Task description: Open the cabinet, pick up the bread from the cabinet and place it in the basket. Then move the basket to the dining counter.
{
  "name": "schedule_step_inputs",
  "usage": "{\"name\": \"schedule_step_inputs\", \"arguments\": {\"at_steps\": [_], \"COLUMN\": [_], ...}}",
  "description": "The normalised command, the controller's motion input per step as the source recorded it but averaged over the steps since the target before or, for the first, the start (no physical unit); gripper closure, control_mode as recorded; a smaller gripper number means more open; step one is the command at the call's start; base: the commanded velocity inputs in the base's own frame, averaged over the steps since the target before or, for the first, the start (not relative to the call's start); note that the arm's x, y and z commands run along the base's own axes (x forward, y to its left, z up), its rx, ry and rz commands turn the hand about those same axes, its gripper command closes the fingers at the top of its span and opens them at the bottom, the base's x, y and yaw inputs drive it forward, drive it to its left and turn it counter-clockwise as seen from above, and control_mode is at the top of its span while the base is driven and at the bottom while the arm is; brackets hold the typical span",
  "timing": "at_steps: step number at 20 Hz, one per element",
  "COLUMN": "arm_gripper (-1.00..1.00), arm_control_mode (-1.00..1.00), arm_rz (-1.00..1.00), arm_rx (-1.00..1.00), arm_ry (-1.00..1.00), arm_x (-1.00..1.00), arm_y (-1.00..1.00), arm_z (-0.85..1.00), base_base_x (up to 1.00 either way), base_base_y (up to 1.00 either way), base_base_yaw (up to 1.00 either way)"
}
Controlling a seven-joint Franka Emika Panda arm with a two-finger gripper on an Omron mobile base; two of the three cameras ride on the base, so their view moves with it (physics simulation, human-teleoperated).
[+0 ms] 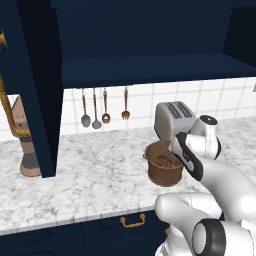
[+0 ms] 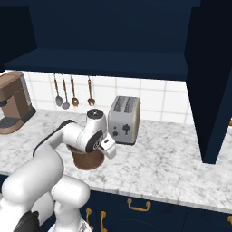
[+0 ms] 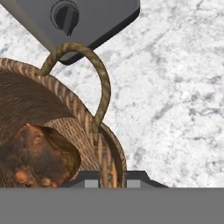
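- Basket (image 1: 164, 170): brown, woven, standing on the marble worktop (image 1: 90, 180) just in front of the toaster (image 1: 172, 119).
- Bread (image 3: 37, 155): golden-brown lump lying inside the basket.
- Gripper (image 3: 113, 178): closed on the basket's rim, one fingertip (image 3: 89, 179) inside the wall and one outside, beside the looped side handle (image 3: 98, 83).
- Cabinet (image 1: 145, 45): dark navy, above the worktop, door (image 1: 30, 85) swung open at left.
- Utensils (image 1: 102, 110): hanging on the tiled wall.
- Coffee machine (image 2: 13, 102): at the worktop's far left.
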Motion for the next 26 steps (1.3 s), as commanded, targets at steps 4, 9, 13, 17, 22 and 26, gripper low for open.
{"name": "schedule_step_inputs", "arguments": {"at_steps": [4,9,13,17,22,26], "arm_gripper": [1.0,1.0,1.0,1.0,1.0,1.0], "arm_control_mode": [-1.0,-1.0,-1.0,-1.0,-1.0,-1.0], "arm_rz": [-0.02,-0.07,-0.15,-0.16,-0.12,-0.04], "arm_rx": [0.0,0.0,0.0,0.01,0.03,0.0], "arm_ry": [-0.01,0.0,0.0,0.0,-0.01,-0.01], "arm_x": [-0.19,-0.31,-0.41,-0.44,-0.47,-0.41], "arm_y": [0.0,-0.01,-0.1,-0.34,-0.03,0.1], "arm_z": [0.73,0.91,0.86,0.76,0.64,0.3], "base_base_x": [0.0,0.0,0.0,0.0,0.0,0.0], "base_base_y": [0.0,0.0,0.0,0.0,0.0,0.0], "base_base_yaw": [0.0,0.0,0.0,0.0,0.0,0.0]}}
